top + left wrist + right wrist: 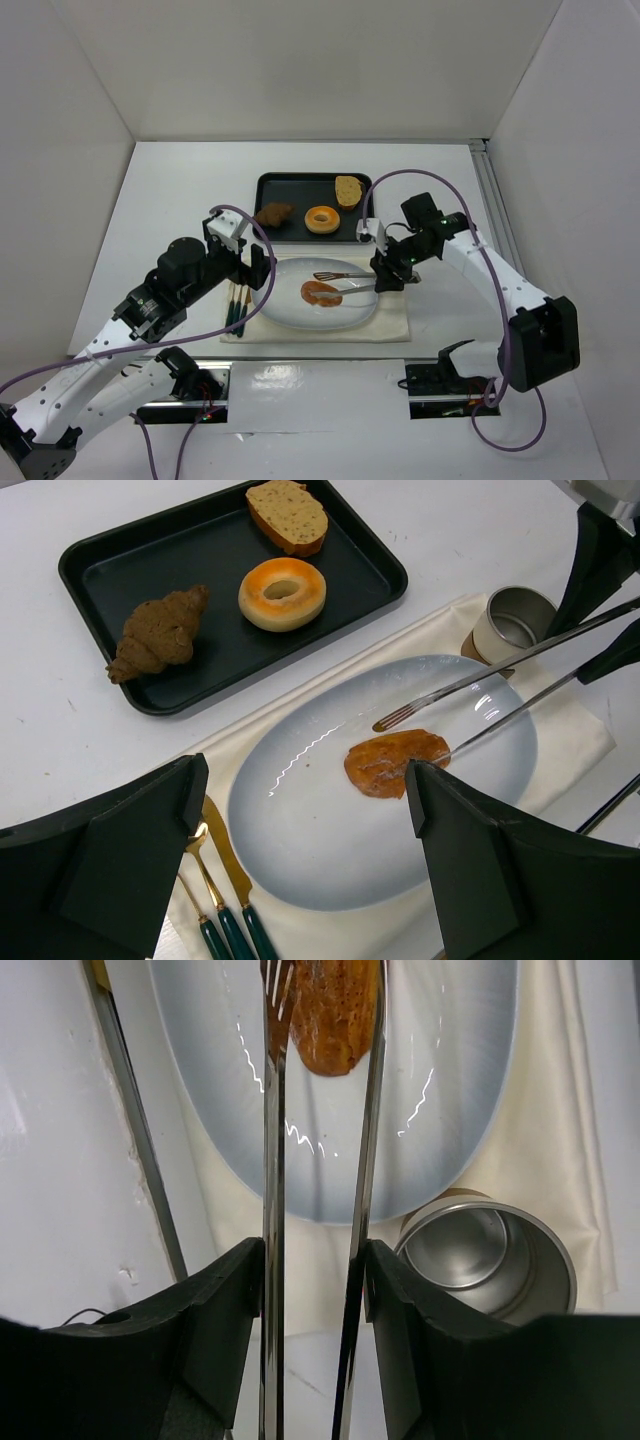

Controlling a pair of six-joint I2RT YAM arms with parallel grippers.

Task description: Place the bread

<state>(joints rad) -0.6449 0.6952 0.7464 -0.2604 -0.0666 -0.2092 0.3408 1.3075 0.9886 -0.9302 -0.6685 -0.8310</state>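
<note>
The bread (322, 293) is a glossy reddish-orange oval lying on the pale oval plate (300, 312). It also shows in the left wrist view (397, 762) and the right wrist view (335, 1015). My right gripper (386, 274) (313, 1260) is shut on metal tongs (345, 282) (480, 680). The tongs' two arms are spread and straddle the bread, with one tip at its right edge. My left gripper (260, 268) (300, 780) is open and empty, above the plate's left side.
A black tray (290, 185) behind the plate holds a brown croissant (273, 213), a ring donut (322, 219) and a tan slice (348, 190). A steel cup (513, 623) (487, 1250) stands at the plate's far right. Gold cutlery (237, 305) lies left on the cream cloth (395, 325).
</note>
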